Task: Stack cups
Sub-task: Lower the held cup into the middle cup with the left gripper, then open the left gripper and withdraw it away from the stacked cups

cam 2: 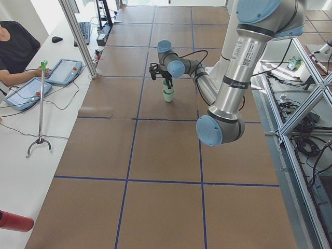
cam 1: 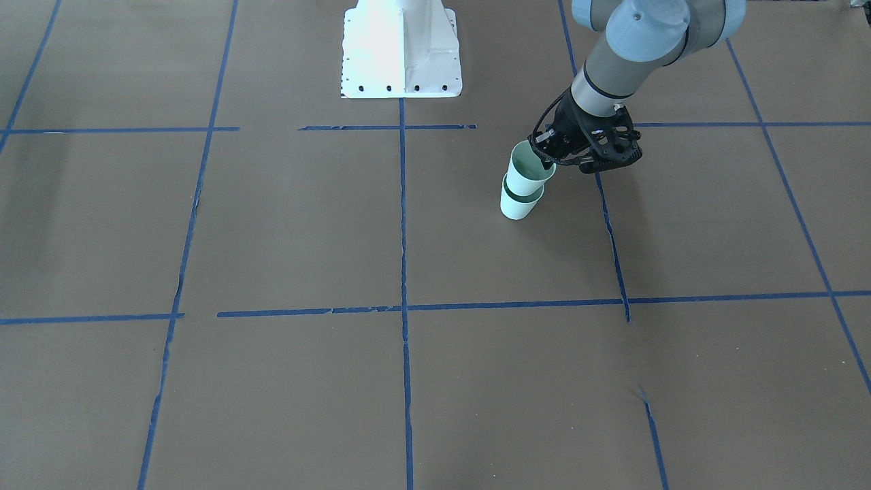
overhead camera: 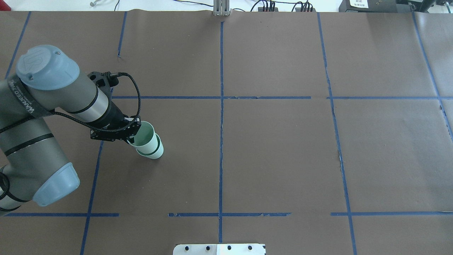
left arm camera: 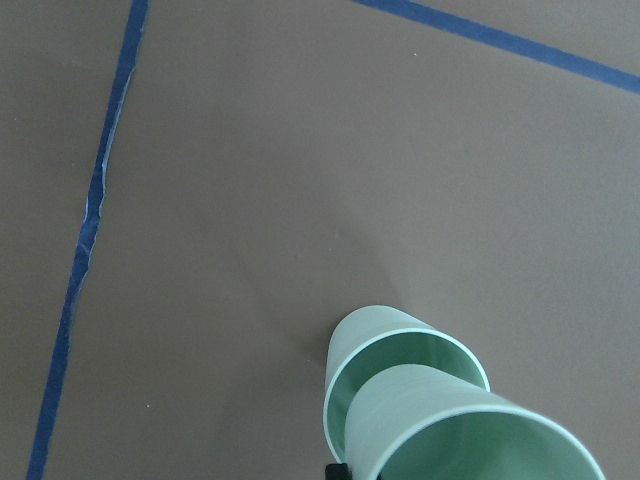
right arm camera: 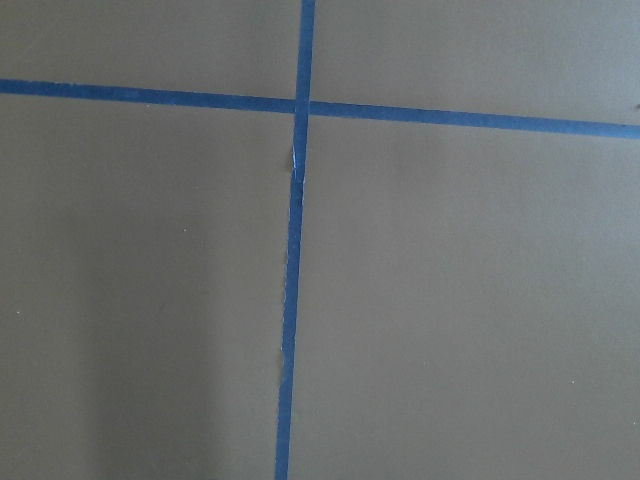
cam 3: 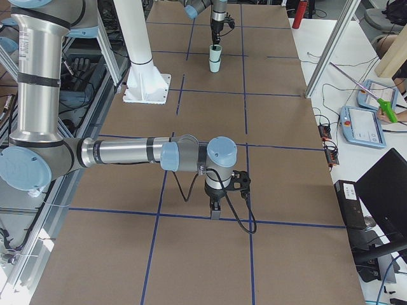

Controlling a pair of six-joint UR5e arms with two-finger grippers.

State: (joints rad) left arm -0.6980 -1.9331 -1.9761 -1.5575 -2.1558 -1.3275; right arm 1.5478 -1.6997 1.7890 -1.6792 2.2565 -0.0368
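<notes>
Two pale mint-green cups stand on the brown paper table. The lower cup (cam 1: pixel 517 205) stands upright, and the upper cup (cam 1: pixel 528 171) sits partly inside it, tilted. My left gripper (cam 1: pixel 546 160) is shut on the upper cup's rim on the side nearer the robot. From overhead, the upper cup (overhead camera: pixel 145 136) leans over the lower cup (overhead camera: pixel 156 153) beside the left gripper (overhead camera: pixel 131 140). The left wrist view shows the upper cup (left arm camera: pixel 470 430) nested in the lower cup (left arm camera: pixel 343 372). My right gripper (cam 3: pixel 216 213) hangs far from the cups, fingers pointing down well above the table; I cannot tell whether it is open or shut.
The white robot base (cam 1: pixel 400 51) stands at the table's robot side. Blue tape lines (overhead camera: pixel 221 106) divide the brown paper into squares. An operator (cam 2: pixel 15 46) sits at a side desk with tablets (cam 2: pixel 67 70). Cables and boxes (overhead camera: pixel 283 6) lie at the far edge.
</notes>
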